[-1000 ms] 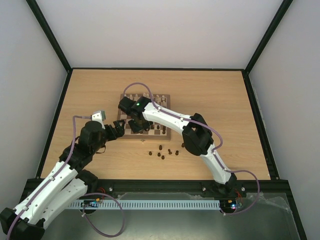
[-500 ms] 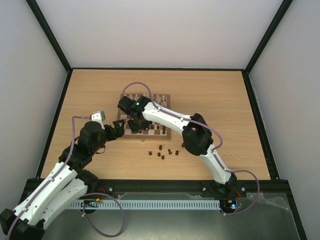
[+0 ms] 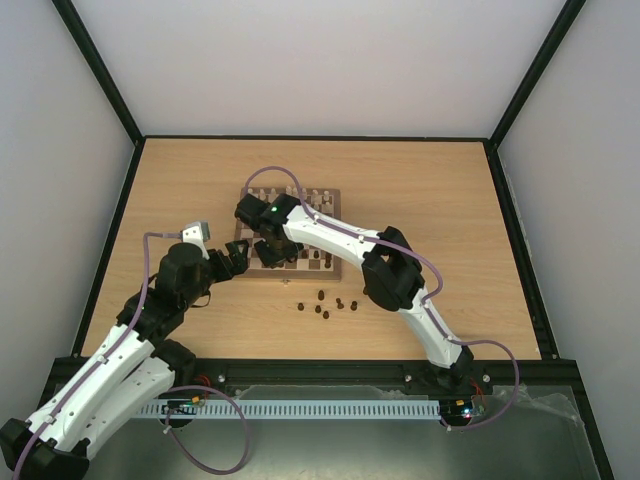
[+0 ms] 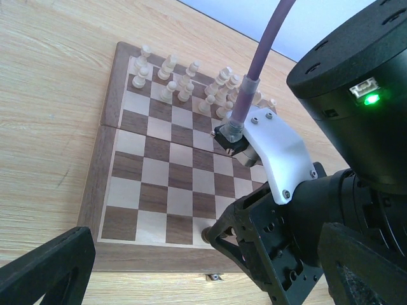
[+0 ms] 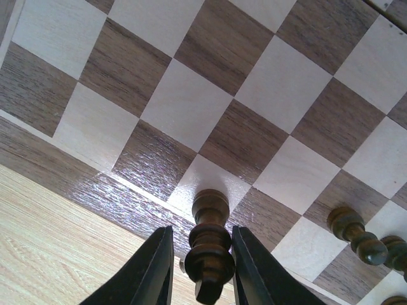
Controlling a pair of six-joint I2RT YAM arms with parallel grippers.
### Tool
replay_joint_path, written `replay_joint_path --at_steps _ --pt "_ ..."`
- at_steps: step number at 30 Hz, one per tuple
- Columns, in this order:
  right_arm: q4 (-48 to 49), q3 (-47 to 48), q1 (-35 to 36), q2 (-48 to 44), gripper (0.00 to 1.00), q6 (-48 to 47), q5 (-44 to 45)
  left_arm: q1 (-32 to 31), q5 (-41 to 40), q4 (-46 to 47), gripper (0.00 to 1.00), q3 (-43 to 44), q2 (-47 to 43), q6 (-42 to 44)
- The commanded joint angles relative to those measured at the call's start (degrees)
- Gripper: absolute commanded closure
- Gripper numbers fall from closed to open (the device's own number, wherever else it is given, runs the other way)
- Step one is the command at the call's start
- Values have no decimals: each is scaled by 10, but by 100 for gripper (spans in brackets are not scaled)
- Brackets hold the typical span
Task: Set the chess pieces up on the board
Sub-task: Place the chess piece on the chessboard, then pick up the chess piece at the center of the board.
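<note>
The board (image 3: 310, 274) lies mid-table, with cream chessmen along its far rows (image 4: 172, 79). My right gripper (image 3: 272, 252) hangs over the middle of the board's near edge. In the right wrist view its fingers (image 5: 202, 267) flank a dark brown chess piece (image 5: 208, 238) standing on a cream square of the near row. The right finger touches the piece and a thin gap shows on the left. More dark pieces (image 5: 353, 232) stand further along that row. Several dark pieces (image 3: 325, 305) lie loose on the table in front of the board. My left gripper (image 3: 237, 260) is open and empty beside the board's near-left corner.
The right arm's wrist and purple cable (image 4: 254, 82) fill the right of the left wrist view, over the board (image 4: 152, 190). Black frame rails (image 3: 110, 230) and grey walls bound the light wood tabletop (image 3: 430, 190).
Almost nothing has moved. The right arm's elbow has shifted slightly, and both grippers stay at the board.
</note>
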Motion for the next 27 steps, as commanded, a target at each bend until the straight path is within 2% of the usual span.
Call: replay_joint_path --at_steps 1,7,15,17,23,27 --pt "-17 15 5 8 73 -5 -13 5 -7 -10 1 -5 -6 -2" --pt "-6 8 4 -9 66 -4 -7 5 -7 -11 1 -4 -8 -4" --pt "39 -35 3 -92 47 21 47 5 -10 -12 1 -3 -12 -5" --pt "59 -63 2 -130 44 31 69 4 -10 -11 1 -4 -13 -5" --pt "66 -168 0 -265 42 56 131 4 -9 -12 1 -3 -13 -5" --pt "48 -283 1 -324 44 61 102 4 -9 -13 1 -1 -10 -5"
